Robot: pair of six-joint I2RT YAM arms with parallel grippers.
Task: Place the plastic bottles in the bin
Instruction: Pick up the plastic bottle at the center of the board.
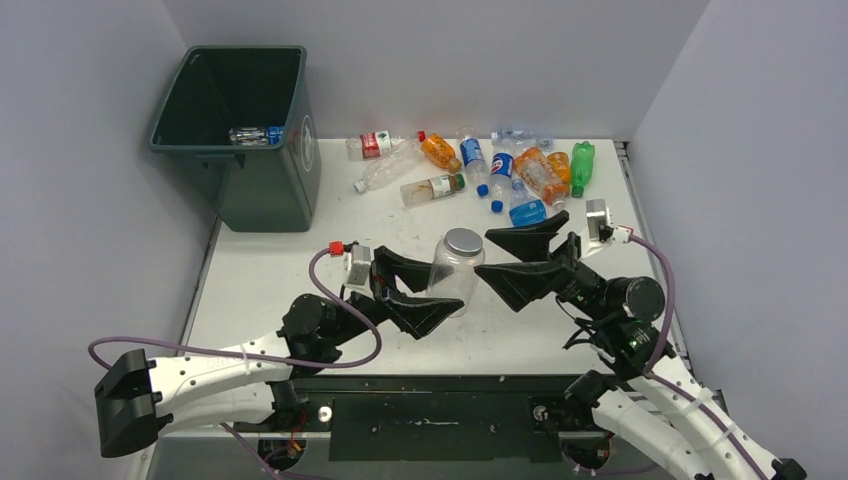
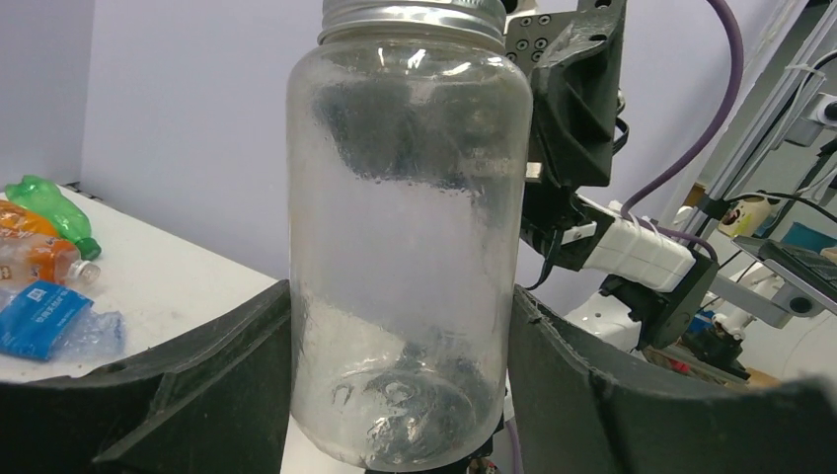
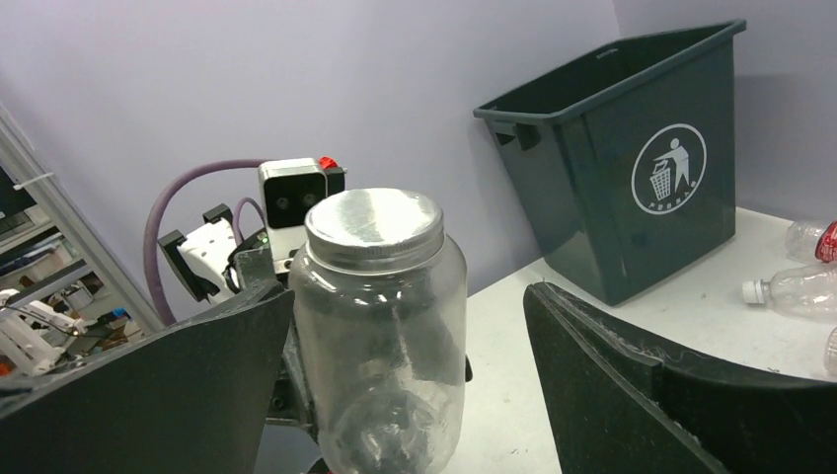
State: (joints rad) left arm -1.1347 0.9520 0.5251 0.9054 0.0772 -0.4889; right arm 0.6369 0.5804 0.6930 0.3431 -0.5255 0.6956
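Note:
A clear jar [image 1: 456, 268] with a silver screw lid is held upright in the air above the table's near middle. My left gripper [image 1: 437, 292] is shut on its lower body, with one finger pressed on each side in the left wrist view [image 2: 400, 291]. My right gripper [image 1: 486, 256] is open just right of the jar. In the right wrist view [image 3: 410, 291] the jar [image 3: 380, 326] sits against one finger and well clear of the other. Several plastic bottles [image 1: 500, 165] lie in a cluster at the far middle. The dark green bin [image 1: 268, 190] stands far left with a bottle [image 1: 255, 134] inside.
White walls close in the table on the left, far and right sides. The bin's white sticker faces the right wrist camera [image 3: 681, 170]. Loose bottles lie beside it [image 3: 795, 286], and a green bottle [image 2: 54, 212] and a crushed blue-labelled one [image 2: 44, 316] lie beyond my left gripper.

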